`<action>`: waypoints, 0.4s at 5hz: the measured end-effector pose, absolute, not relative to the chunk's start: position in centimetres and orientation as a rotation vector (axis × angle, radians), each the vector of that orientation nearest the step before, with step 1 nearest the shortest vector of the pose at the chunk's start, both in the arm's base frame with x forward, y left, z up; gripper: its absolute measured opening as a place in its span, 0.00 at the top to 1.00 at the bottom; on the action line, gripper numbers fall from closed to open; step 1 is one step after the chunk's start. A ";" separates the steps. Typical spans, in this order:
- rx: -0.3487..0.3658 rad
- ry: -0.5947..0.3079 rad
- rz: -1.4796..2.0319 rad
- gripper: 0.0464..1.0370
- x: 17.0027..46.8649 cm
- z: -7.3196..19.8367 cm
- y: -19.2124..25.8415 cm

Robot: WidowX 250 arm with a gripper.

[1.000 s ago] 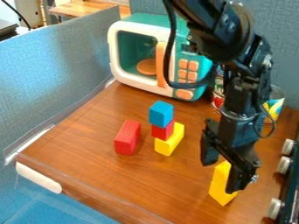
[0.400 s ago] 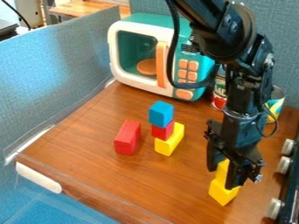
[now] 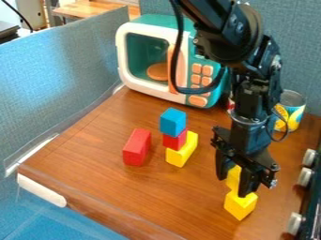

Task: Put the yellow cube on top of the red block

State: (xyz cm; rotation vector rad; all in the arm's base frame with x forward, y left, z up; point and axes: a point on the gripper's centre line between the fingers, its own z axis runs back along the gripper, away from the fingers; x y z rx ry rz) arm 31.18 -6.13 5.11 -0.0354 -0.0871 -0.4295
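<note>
The yellow cube was held between the 2 fingers of the gripper, which were drawn in to about the cube's width. It was positioned above the lower yellow block, offset toward the upper left; whether contact remained at the underside could not be told. The red block lay on the bench with its top uncovered, and was judged to be the target.

Procedure, step in hand (lift and carry): a straight rise was advised first, so that the lower yellow block would not be dragged or tipped. Sufficient height was then needed for the 3-piece stack between cube and target, topped by the blue cube, to be passed over or skirted. The cube was to be kept level and centred over the red block's narrow top, lowered to contact, and released only when seated.

Compared with 1.0 s earlier: the fingers had been brought closer together; the yellow cube had been shifted up and left in the view along with the gripper, and more of the lower yellow block's top was exposed. No displacement of the red block or the stack was noted.
</note>
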 end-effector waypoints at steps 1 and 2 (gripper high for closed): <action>-0.037 -0.139 -0.254 0.46 31.5 5.7 -4.3; 0.000 -0.112 -0.121 0.46 31.5 6.2 -3.0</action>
